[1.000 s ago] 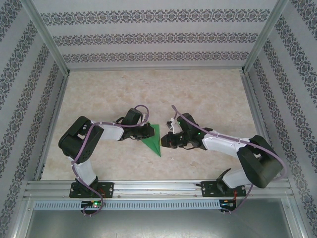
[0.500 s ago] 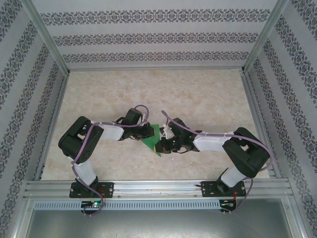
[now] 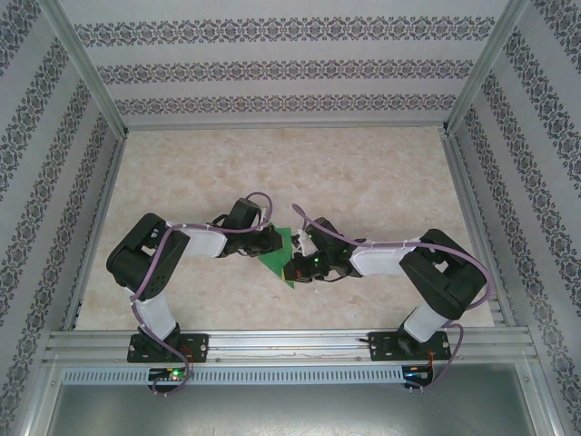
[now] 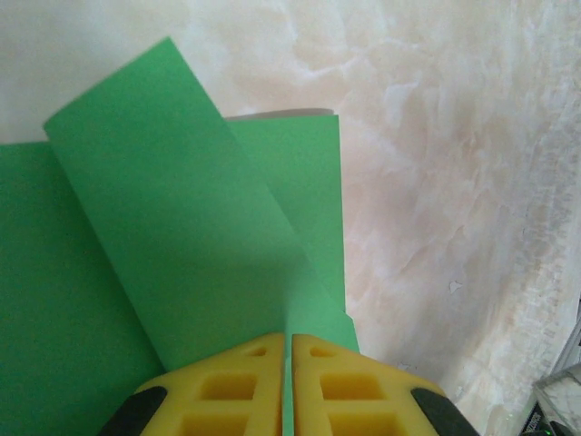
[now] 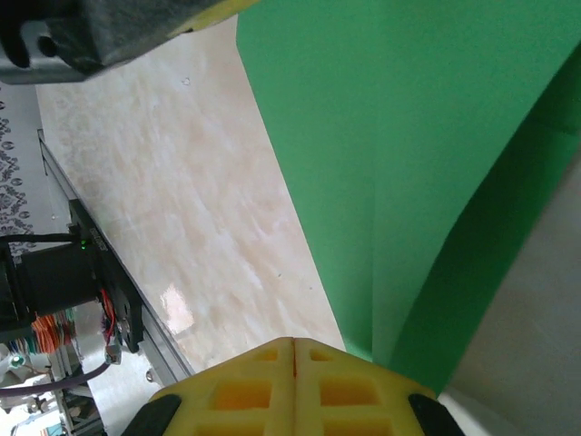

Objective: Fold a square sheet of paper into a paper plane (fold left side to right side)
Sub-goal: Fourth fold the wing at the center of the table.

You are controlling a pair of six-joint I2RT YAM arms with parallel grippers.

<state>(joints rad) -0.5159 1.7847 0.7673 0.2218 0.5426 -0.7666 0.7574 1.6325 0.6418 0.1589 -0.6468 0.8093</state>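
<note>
Mid-table, between the arms, lay the green paper (image 3: 276, 262), partly folded. The left gripper (image 4: 289, 338) pressed down on its folded flap. The right gripper (image 5: 294, 343), jaws pressed together, sat against its right side. Best to keep the left gripper still, then crease with the right. No writing was legible.

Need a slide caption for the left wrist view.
Left fingers, shut, press on the part-folded green paper on the marbled table.

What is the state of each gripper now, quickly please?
Left gripper: closed, pressing down on the green paper.
Right gripper: closed, holding nothing.
</note>
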